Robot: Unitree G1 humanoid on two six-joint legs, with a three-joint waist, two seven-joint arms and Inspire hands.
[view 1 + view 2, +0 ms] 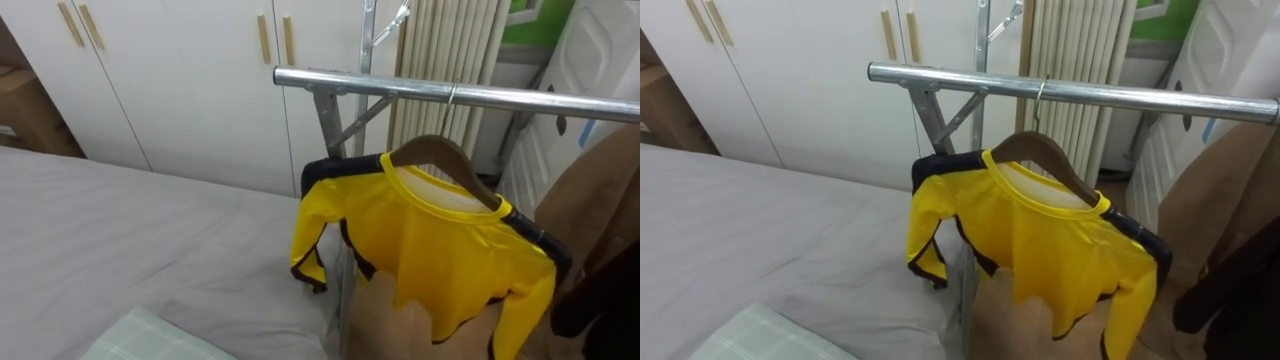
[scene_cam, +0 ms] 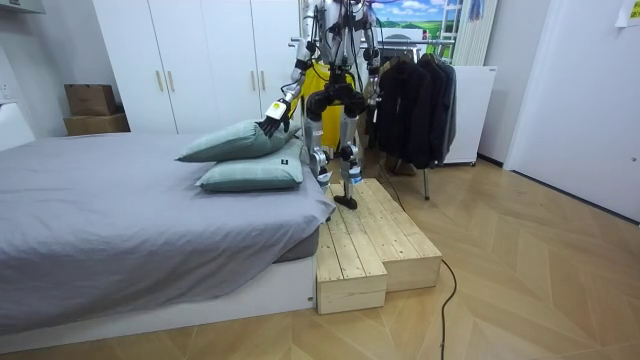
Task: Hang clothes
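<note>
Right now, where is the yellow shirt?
In the left eye view the yellow shirt hangs on a wooden hanger from the metal rail, right of centre, between the grey bed and a brown garment.

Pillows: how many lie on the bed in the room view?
2. The upper pillow rests on the lower pillow, both on the bed beside the robot. Others may be hidden.

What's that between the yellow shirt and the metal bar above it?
A wooden hanger: its wire hook sits over the metal bar, and the yellow shirt hangs on it. Both eye views show this.
</note>
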